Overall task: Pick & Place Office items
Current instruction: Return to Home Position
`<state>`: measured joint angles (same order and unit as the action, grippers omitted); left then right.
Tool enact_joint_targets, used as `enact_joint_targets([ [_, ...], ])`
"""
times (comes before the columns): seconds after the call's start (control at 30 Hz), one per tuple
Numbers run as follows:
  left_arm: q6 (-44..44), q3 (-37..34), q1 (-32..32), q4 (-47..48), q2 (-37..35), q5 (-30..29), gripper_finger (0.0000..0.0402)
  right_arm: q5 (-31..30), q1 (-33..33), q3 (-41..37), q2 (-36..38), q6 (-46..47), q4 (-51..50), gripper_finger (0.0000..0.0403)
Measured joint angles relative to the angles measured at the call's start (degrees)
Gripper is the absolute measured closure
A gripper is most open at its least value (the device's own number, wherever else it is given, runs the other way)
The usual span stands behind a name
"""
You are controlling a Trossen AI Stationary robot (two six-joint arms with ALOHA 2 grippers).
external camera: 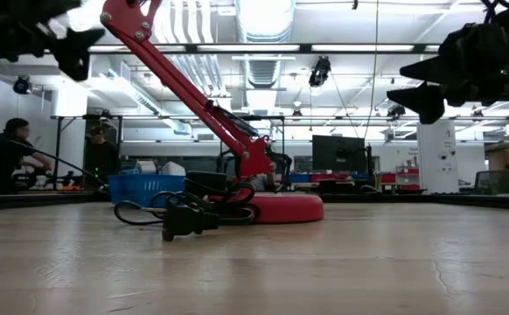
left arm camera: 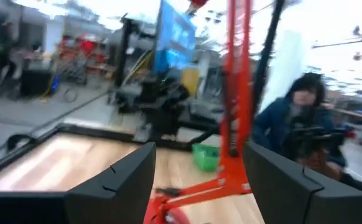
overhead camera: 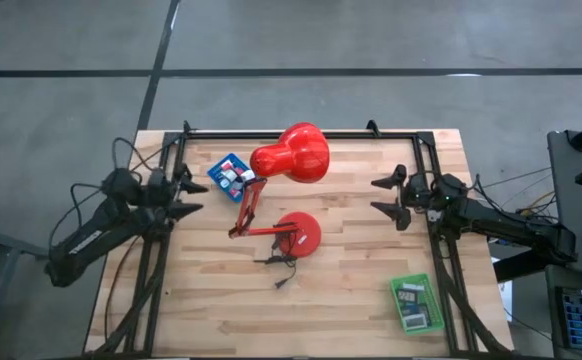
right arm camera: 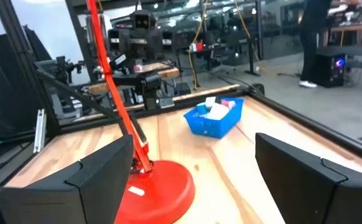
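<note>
The office items lie in two trays: small pink, teal and white pieces in the blue tray (overhead camera: pixel 230 175) at the far left of the table, also in the right wrist view (right arm camera: pixel 214 116), and flat pieces in the green tray (overhead camera: pixel 416 304) at the near right. My left gripper (overhead camera: pixel 185 196) hangs open above the table's left edge. My right gripper (overhead camera: pixel 388 197) hangs open above the right edge. Nothing is between the fingers of either.
A big red desk lamp stands mid-table: its round base (overhead camera: pixel 298 233), slanting arm (overhead camera: pixel 247 207) and shade (overhead camera: pixel 293 155) over the far middle. Its black cord and plug (overhead camera: pixel 280 270) lie in front of the base. A black frame rail (overhead camera: pixel 301 134) runs around the table.
</note>
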<state>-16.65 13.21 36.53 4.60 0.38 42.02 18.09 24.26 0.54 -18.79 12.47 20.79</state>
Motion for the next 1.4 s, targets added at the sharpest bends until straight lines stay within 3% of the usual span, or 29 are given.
enact_joint_targets([
  [0.13, -0.35, -1.15, -2.87, -1.54, -0.18, 0.21, 0.0156, 2.44, -0.02, 0.0, -0.05, -0.22, 0.21, 0.0076],
  [0.3, 1.18, -2.95, -7.64, -1.66, -0.21, -3.97, 0.0156, 4.6, -0.01, 0.0, 0.0, -0.39, 0.51, 0.0076],
  [0.47, 4.51, -5.66, -15.53, -3.44, -0.22, -16.76, 0.0156, 4.61, -0.01, 0.0, 0.02, -0.44, 0.49, 0.0076],
  [0.7, 10.24, -11.62, -33.1, -11.21, -0.2, -37.19, 0.0156, 4.63, -0.01, 0.0, -0.09, -0.41, 0.14, 0.0076],
  [0.83, 13.49, -11.75, -42.01, -11.08, -0.21, -44.44, 0.0156, 4.95, -0.01, 0.0, -0.09, -0.41, 0.07, 0.0076],
  [1.0, 15.45, -9.94, -47.0, -5.08, -0.26, -44.01, 0.0156, 10.89, -0.03, 0.0, 0.04, -0.48, 0.84, 0.0076],
  [1.2, 14.28, -8.85, -47.25, -2.01, -0.28, -34.73, 0.0156, 12.41, -0.01, 0.0, -0.16, -0.68, 1.19, 0.0076],
  [1.4, 15.94, -12.65, -46.73, -5.57, -0.28, -37.43, 0.0156, 11.79, -0.01, 0.0, -0.4, -3.0, 1.85, 0.0076],
])
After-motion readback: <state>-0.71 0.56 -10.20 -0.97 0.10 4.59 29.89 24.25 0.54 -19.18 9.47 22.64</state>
